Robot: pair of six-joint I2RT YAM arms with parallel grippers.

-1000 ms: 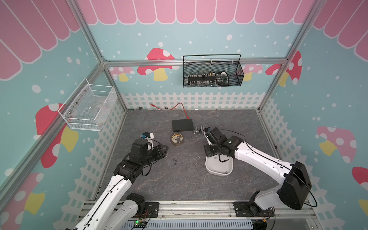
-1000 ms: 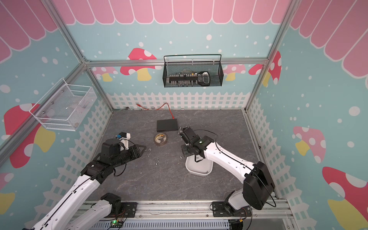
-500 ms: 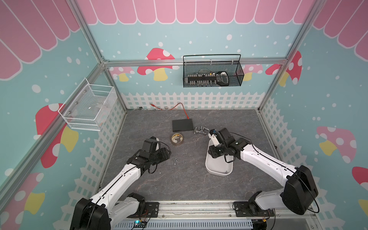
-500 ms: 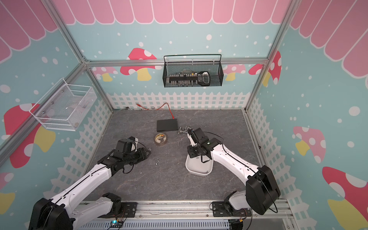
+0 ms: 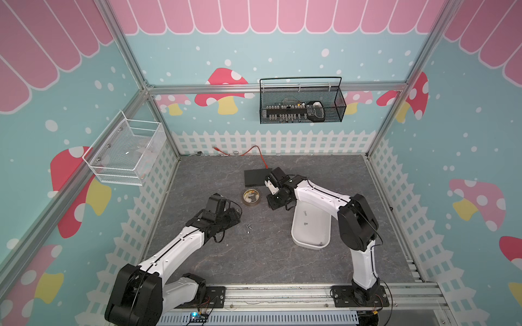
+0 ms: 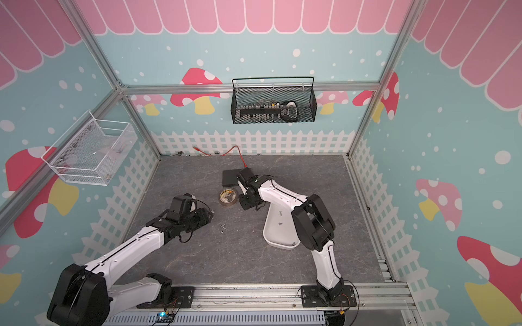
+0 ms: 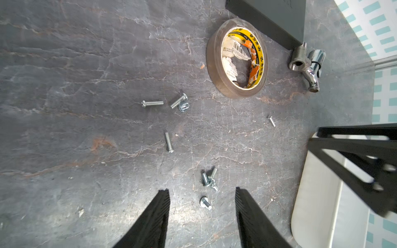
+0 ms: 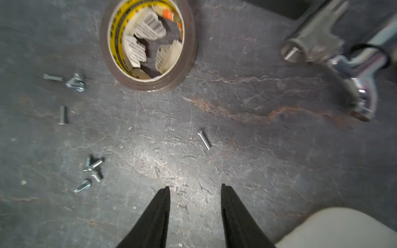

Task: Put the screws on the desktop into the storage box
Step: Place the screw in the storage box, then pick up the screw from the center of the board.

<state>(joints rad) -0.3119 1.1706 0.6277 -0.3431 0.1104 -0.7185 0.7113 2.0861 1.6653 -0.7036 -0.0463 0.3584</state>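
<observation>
— Where are the tiny silver metal screws (image 7: 169, 141)?

— Most lie loose on the dark grey stone-patterned surface (image 5: 254, 259), near the brown roll of tape with a yellow core (image 7: 237, 58). In the left wrist view a small cluster of screws (image 7: 208, 180) sits just beyond the left fingers (image 7: 158, 216). One short screw (image 7: 205, 203) lies between the two tips.

— Are those fingers holding it?

— No. They are spread apart, and the screw lies loose in the gap, touching neither side.

— And the right fingers (image 8: 155, 216)?

— Also spread, with only bare surface between them. A lone slim screw (image 8: 204, 140) lies a little ahead of them, well apart from the rest.

— Where is the white plastic rounded-rectangular storage box (image 5: 310, 234)?

— It sits on the surface on the right arm's side, partly under that arm in both top views. A few small screws in the box (image 5: 305, 223) lie on its floor. One rounded corner of it shows in the right wrist view, beside the fingers.

— Anything else close by?

— A chrome faucet piece (image 7: 307, 64) lies next to a flat black rectangular box (image 5: 255, 177), just past the tape roll.
</observation>
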